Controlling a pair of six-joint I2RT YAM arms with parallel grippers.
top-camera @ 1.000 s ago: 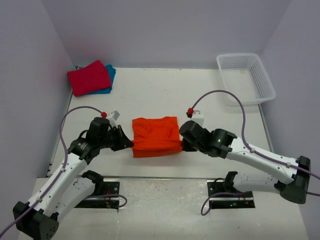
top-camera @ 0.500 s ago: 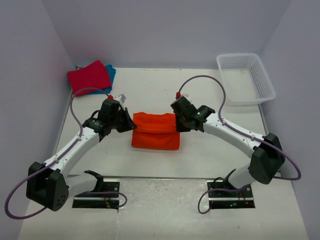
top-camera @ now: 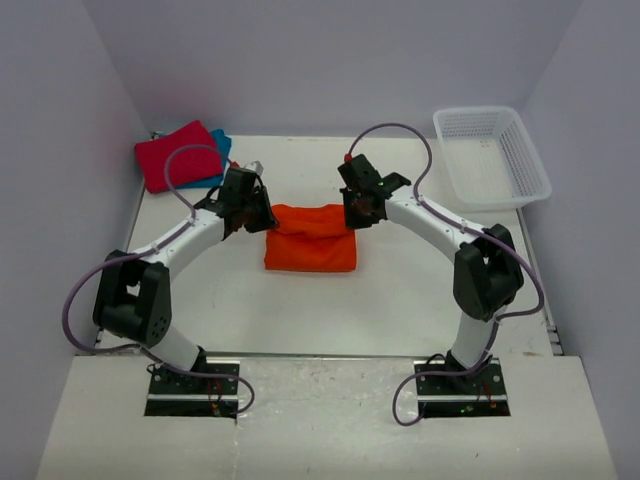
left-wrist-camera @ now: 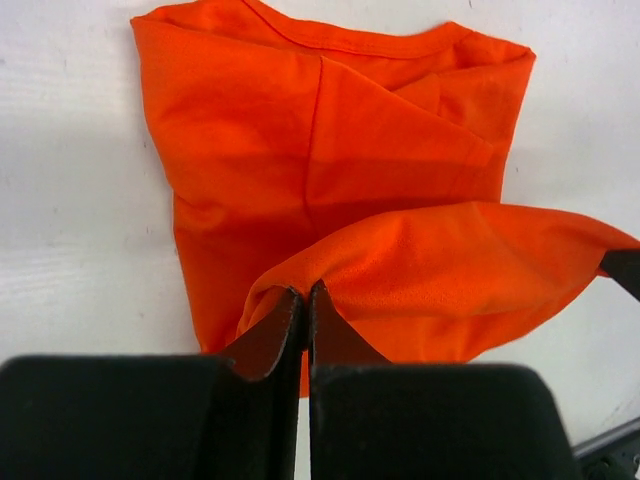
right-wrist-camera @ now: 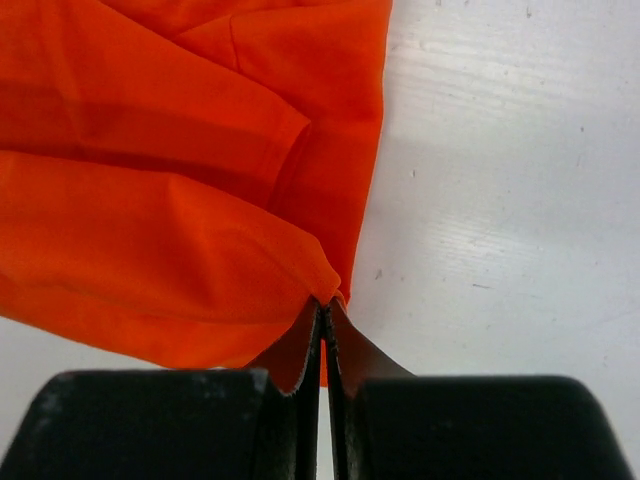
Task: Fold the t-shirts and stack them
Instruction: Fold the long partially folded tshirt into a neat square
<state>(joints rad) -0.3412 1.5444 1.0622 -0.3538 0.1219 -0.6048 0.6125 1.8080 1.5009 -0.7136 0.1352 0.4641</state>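
The orange t-shirt lies mid-table, partly folded, its near edge lifted and carried over the rest. My left gripper is shut on the left corner of that edge, and the pinched orange cloth spans rightward in the left wrist view from the gripper. My right gripper is shut on the right corner; the orange cloth fills the left of the right wrist view above the gripper. A crimson red t-shirt sits folded on a teal blue one at the far left.
A white lattice basket stands at the far right corner. Grey walls close in the table on the left, back and right. Bare white table lies near the orange shirt and to its right.
Both grippers have carried the orange shirt's near edge away from the bases toward the far edge, folding it over. The visible orange patch has become shorter front to back.
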